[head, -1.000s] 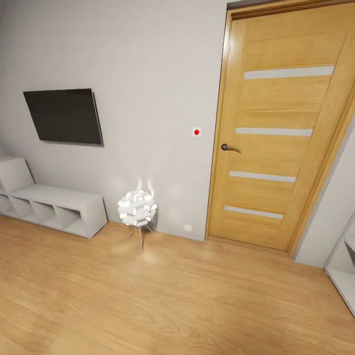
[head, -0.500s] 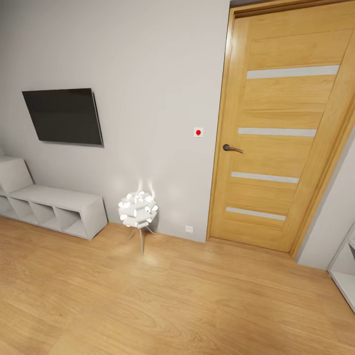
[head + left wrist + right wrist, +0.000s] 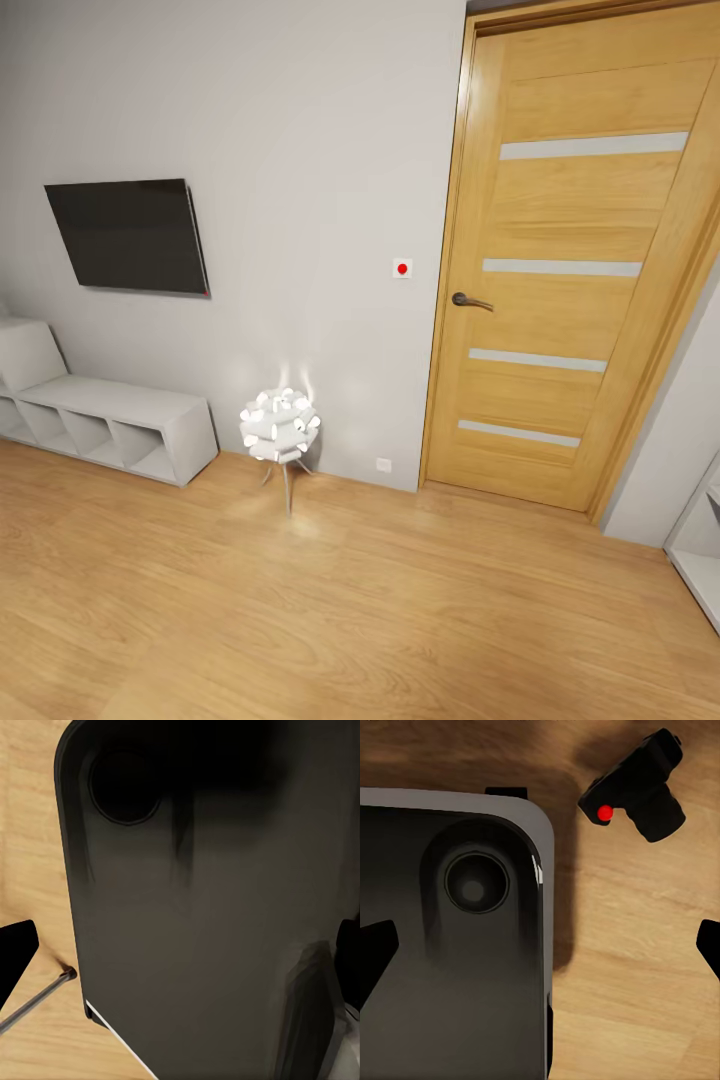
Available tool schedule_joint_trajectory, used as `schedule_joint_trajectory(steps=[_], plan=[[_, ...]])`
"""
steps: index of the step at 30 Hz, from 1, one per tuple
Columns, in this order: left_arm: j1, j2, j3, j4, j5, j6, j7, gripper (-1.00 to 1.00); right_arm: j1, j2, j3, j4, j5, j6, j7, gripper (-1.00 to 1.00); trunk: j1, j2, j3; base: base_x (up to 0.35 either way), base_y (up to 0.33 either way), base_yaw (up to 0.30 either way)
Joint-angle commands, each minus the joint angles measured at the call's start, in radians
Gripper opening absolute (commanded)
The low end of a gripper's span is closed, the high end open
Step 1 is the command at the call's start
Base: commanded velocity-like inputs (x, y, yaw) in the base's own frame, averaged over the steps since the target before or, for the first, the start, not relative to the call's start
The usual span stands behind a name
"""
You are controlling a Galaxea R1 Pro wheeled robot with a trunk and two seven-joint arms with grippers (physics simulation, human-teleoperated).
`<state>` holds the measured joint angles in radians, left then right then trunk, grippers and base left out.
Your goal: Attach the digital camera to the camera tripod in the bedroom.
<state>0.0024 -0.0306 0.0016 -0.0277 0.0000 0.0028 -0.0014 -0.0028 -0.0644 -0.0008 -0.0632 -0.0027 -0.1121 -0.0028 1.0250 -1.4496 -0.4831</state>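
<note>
While the closed door (image 3: 560, 260) was faced, the digital camera (image 3: 641, 791) was spotted on the floor at two o'clock; rigid, probably light, best gripped across its body. Right gripper (image 3: 540, 945) was spread wide; left couldn't be judged.

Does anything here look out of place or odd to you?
Yes: the digital camera lies loose on the wood floor beside the robot's dark base, not on any stand. In the head view, the room itself looks tidy, with the door shut.
</note>
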Motion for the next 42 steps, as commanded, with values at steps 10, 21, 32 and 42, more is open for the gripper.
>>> schedule_joint_trajectory(steps=[10, 21, 32, 42], plan=[[0.000, 0.000, 0.001, -0.001, 0.000, 0.000, 0.000, 1.00, 0.000, 0.000, 0.000, 0.000, 0.000, -0.003, 0.000, 1.00, 0.000, 0.000, -0.001, 0.100, 0.068, -0.011], [0.000, 0.000, 0.000, -0.001, 0.000, 0.000, 0.000, 1.00, 0.000, 0.000, 0.000, 0.000, 0.000, -0.003, 0.000, 1.00, 0.000, 0.000, -0.001, 0.101, 0.056, -0.123], [0.000, 0.000, 0.000, -0.001, 0.000, 0.000, 0.000, 1.00, 0.000, 0.000, 0.000, 0.000, 0.000, -0.003, 0.000, 1.00, 0.000, 0.000, -0.001, 0.005, 0.002, -0.157], [0.000, 0.000, 0.000, -0.001, 0.000, 0.000, 0.000, 1.00, 0.000, 0.000, 0.000, 0.000, 0.000, -0.003, 0.000, 1.00, 0.000, 0.000, -0.001, 0.000, 0.000, -0.240]])
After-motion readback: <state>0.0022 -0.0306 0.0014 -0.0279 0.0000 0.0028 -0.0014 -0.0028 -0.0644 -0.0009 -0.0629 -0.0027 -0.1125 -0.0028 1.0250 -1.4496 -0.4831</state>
